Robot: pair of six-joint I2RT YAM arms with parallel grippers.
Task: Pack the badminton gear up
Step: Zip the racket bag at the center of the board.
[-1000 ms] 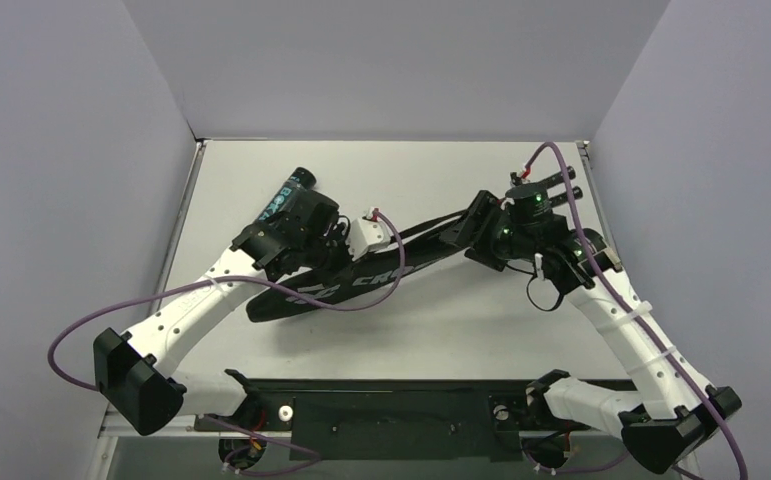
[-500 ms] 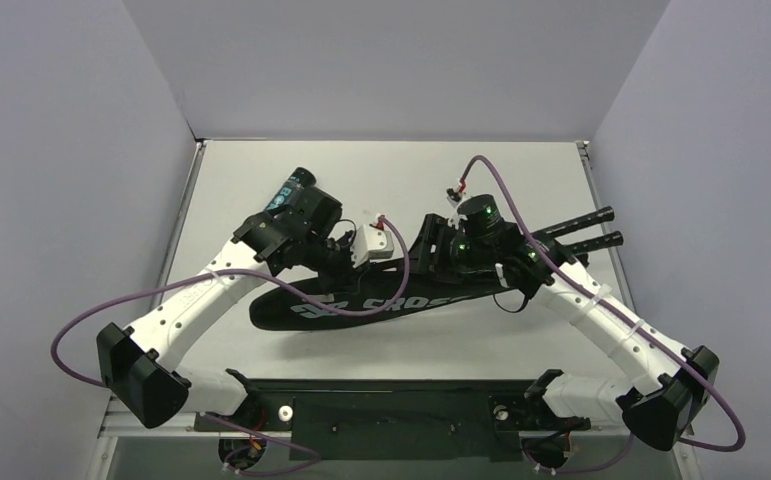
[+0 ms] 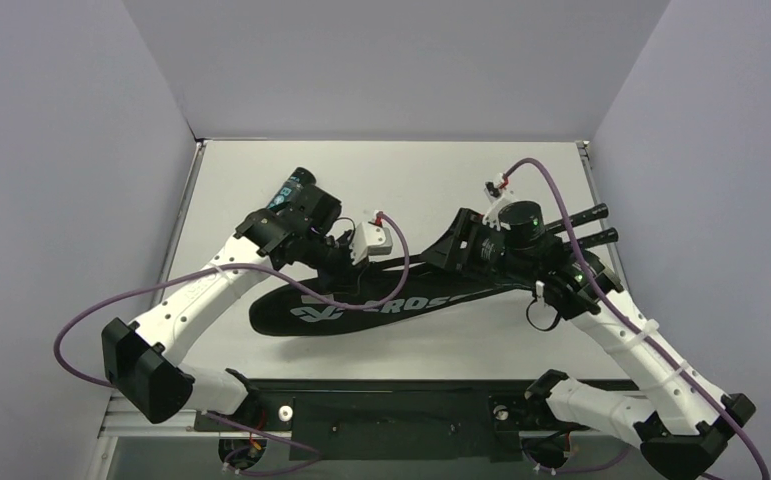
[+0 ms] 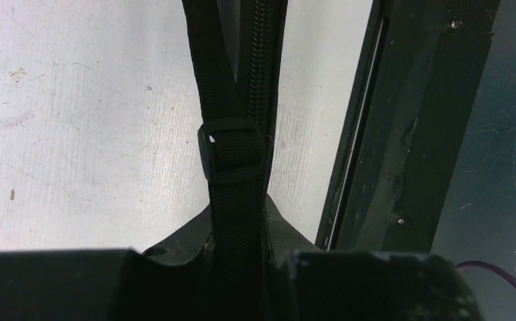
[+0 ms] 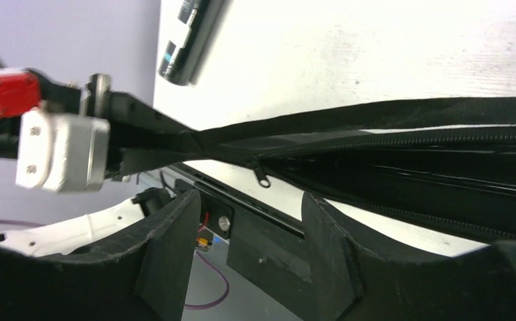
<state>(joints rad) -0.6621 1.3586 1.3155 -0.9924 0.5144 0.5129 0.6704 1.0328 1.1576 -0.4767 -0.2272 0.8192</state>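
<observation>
The black bag lettered CROSSWAY lies across the middle of the table. My left gripper is shut on its black webbing strap, just behind the buckle. Two black racket handles stick out at the bag's narrow right end; the heads are hidden. My right gripper is open and empty, hovering just above the bag's zipper edge. The zipper pull hangs in front of its fingers. The black teal-printed tube lies behind the left arm and shows in the right wrist view.
A black rail runs along the table's near edge and shows in the left wrist view. Purple cables loop off both arms. Grey walls close in the table on three sides.
The bag has swung down to lie flatter and nearer the front edge. My right gripper went left over the bag, then back a little right. My left gripper keeps hold of the strap.
</observation>
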